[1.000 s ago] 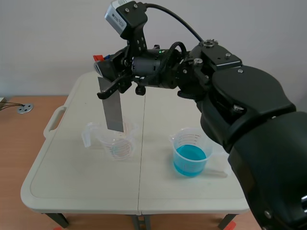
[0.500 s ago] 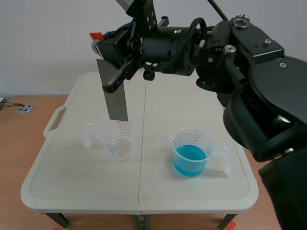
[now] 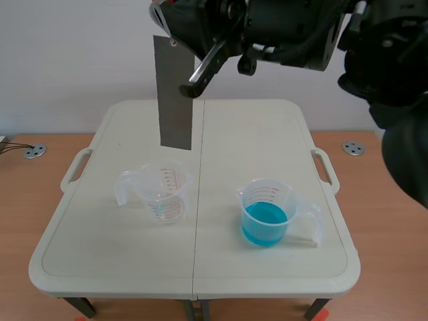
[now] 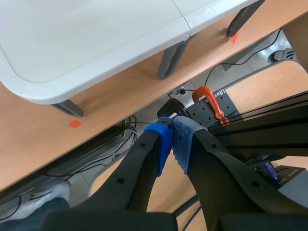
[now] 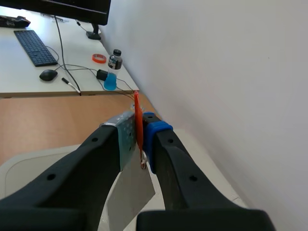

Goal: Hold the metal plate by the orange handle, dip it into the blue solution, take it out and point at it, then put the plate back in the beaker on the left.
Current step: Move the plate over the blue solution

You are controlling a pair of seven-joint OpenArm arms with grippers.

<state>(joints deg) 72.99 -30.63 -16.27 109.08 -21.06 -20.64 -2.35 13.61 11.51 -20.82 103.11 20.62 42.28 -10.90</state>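
- The right gripper (image 3: 167, 17), high up, holds the metal plate (image 3: 175, 93), which hangs upright, clear of the empty beaker (image 3: 162, 190).
- The beaker of blue solution (image 3: 266, 217) stands apart on the white table (image 3: 120, 254).

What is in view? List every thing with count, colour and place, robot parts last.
metal plate: one, grey, hanging upright in the air above the empty beaker, clear of it
orange handle: one, orange-red, at the plate's top, between the right gripper's fingers
empty beaker: one, clear, on the table's left half
beaker of blue solution: one, clear with blue liquid, on the table's right half
table: one, white
desk discs: two, grey, one each side of the table
clamp: one, orange, on the black frame ahead of the left gripper
right gripper: black, raised, shut on the orange handle
left gripper: black with blue pads, shut on nothing, off the table
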